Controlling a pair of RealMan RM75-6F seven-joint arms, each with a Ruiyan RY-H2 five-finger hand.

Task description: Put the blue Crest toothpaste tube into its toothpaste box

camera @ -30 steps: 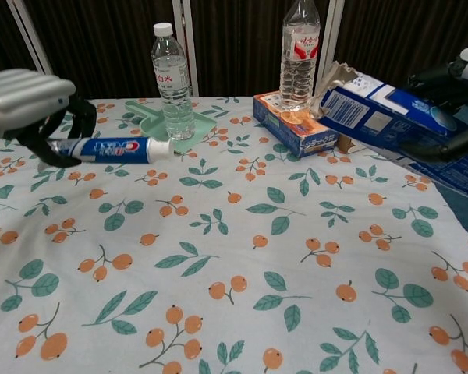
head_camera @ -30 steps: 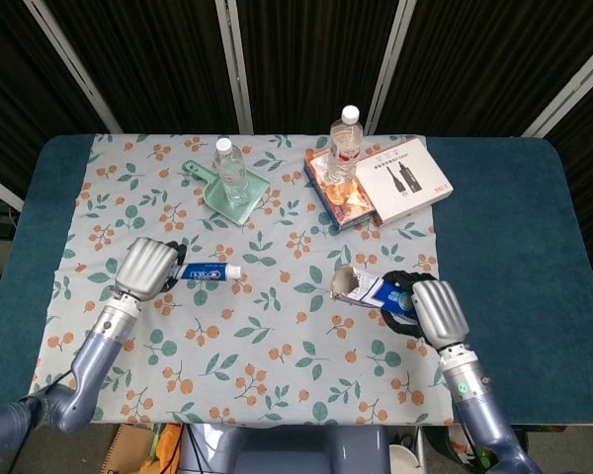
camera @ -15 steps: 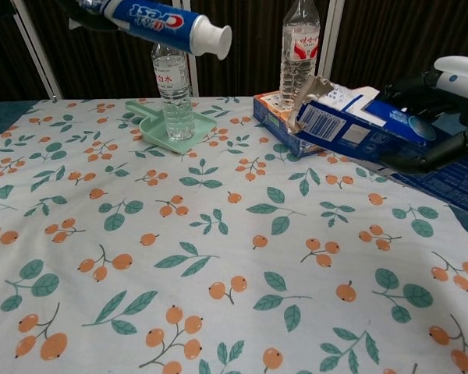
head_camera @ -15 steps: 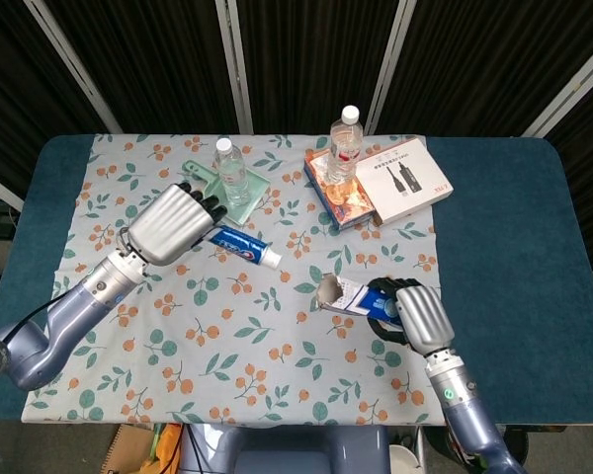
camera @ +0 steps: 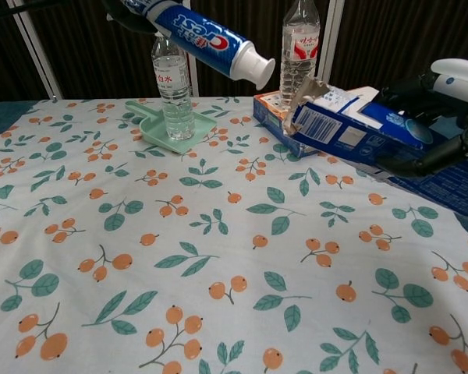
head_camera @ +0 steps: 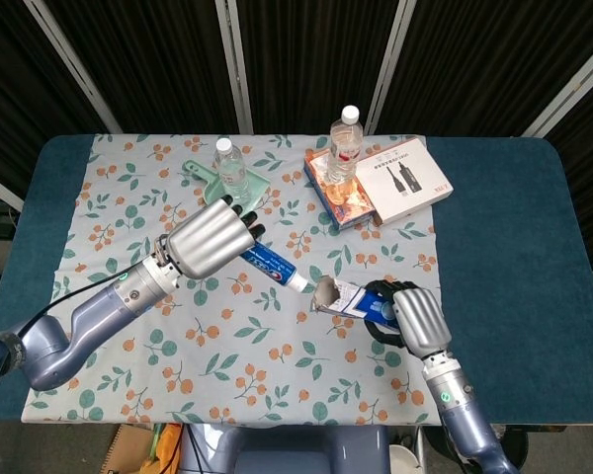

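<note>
Gripping the toothpaste tube (head_camera: 274,267) mid-frame, the left hand (head_camera: 210,242) points its cap at the box mouth. Right hand (head_camera: 415,318) clutches the toothpaste box (camera: 351,128), centre-right.

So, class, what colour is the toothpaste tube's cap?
White cap on the blue Crest toothpaste tube; clearest in chest view.

Two bottles (head_camera: 232,170) (head_camera: 345,146), three boxes (head_camera: 359,297) (head_camera: 403,182) (head_camera: 336,202).

blue toothpaste tube (camera: 200,37), orange-berry patterned tablecloth (camera: 218,257).
</note>
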